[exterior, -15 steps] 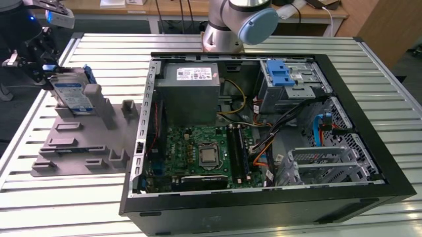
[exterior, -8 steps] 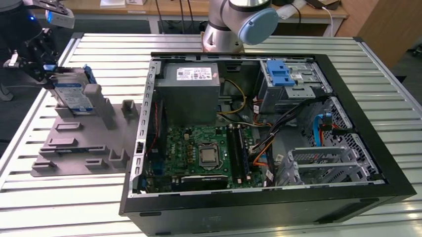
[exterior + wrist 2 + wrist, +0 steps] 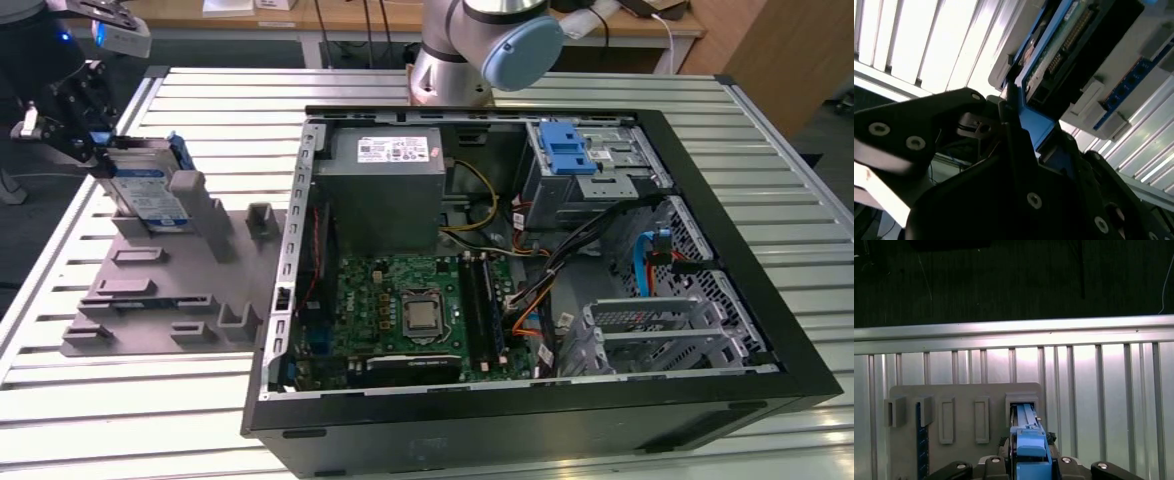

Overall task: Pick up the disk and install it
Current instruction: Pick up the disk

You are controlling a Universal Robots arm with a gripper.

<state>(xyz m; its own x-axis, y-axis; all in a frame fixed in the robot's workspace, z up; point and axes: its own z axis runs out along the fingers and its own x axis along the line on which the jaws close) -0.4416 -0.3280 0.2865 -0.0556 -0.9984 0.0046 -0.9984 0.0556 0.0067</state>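
Silver-grey arm (image 3: 447,62) w/ pale-blue joint cap (image 3: 523,52); black gripper (image 3: 1033,121), several silver screws (image 3: 1034,200).

On the worktop (image 3: 134,400) lies the open computer case (image 3: 747,330), towards the exterior view's right. Just beside it, at the exterior view's left, lies a holder plate (image 3: 147,290). The disk (image 3: 144,190) stands on edge in a slot at the far end of this plate, and the claw (image 3: 96,155) is closed on it from the exterior view's left. Inside the case, the power supply (image 3: 380,190) sits at the far left, the motherboard (image 3: 400,315) in front of it, and the drive cage (image 3: 587,170) at the far right
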